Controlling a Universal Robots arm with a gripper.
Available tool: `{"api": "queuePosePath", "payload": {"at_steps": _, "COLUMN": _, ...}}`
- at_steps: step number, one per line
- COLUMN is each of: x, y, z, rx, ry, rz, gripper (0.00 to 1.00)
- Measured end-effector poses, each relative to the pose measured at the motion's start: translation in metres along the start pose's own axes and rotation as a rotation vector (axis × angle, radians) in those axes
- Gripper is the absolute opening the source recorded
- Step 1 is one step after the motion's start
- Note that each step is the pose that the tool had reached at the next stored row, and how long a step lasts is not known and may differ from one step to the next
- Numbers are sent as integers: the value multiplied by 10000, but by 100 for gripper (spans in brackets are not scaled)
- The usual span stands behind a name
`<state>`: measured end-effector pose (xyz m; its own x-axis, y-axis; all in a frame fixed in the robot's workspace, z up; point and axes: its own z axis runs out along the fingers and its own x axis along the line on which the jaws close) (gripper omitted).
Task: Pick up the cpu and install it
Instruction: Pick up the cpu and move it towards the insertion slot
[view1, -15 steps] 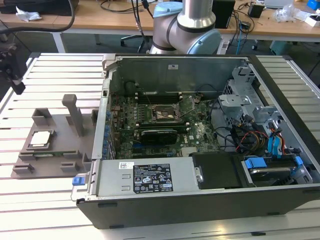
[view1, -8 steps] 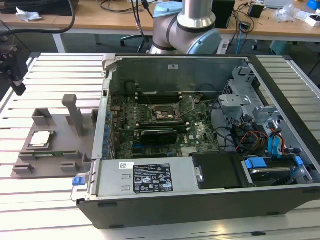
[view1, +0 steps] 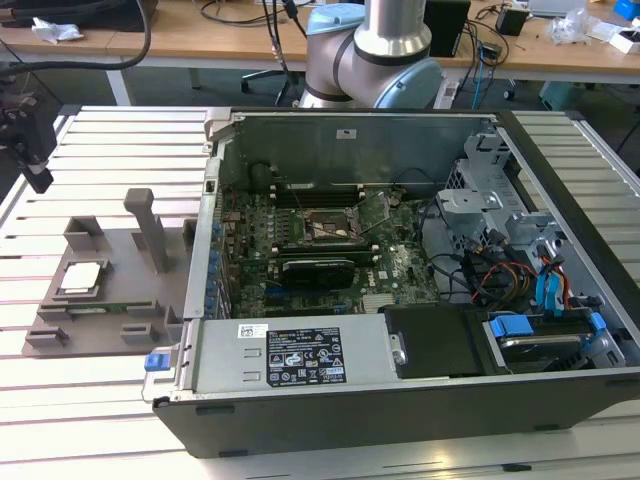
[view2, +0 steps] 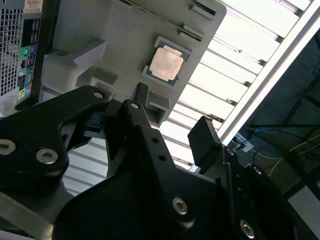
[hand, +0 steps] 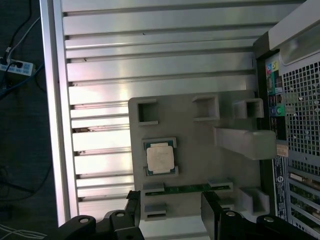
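Observation:
The cpu (view1: 80, 278) (view2: 166, 65) (hand: 160, 157), a small square chip with a silver top, lies flat in a recess of the grey plastic tray (view1: 112, 250) (hand: 200, 145) at the exterior view's left. My gripper (view1: 35, 168) (view2: 172, 131) (hand: 171, 206) hangs well above and beyond the tray, open, with nothing between its black fingers (hand: 210, 204). It touches neither chip nor tray. In the open computer case, the black socket frame (view1: 325, 228) sits on the green motherboard.
The open computer case (view1: 400, 400) stands right beside the tray. A tall grey post (view1: 150, 228) rises from the tray near the case wall. A thin green memory stick (hand: 185, 188) lies in a tray slot. The arm's base (view1: 370, 55) stands behind the case on the slatted metal table (view1: 60, 400).

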<state>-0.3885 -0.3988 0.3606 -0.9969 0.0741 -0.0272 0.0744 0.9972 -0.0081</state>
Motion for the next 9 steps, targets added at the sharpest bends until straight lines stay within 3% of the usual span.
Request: {"api": "queuePosePath", "payload": {"at_steps": 9, "x": 1, "y": 0, "z": 35, "rx": 0, "ry": 0, "rz": -1, "gripper": 60}}
